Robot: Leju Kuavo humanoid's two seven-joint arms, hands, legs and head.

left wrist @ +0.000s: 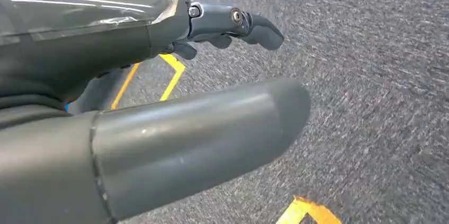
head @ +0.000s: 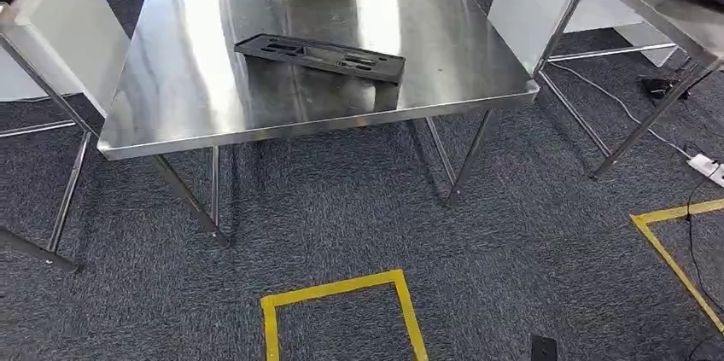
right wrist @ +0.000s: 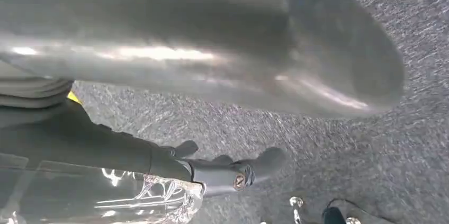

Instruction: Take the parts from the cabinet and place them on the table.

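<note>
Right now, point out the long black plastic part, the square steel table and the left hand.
long black plastic part (head: 320,56), head view, middle of its slotted top face.
square steel table (head: 188,88), head view, bare top left of the part.
left hand (left wrist: 185,134), left wrist view, on the thick grey thumb.

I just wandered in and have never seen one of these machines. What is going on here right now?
A humanoid robot stands on grey carpet facing a steel table. One long black plastic part already lies flat on the tabletop, and nothing is touching it. Both arms hang down over the carpet: the left hand and the right hand are empty, fingers apart. It looks to be between trips, though that is a guess. Yellow tape marks the floor before the table.
</note>
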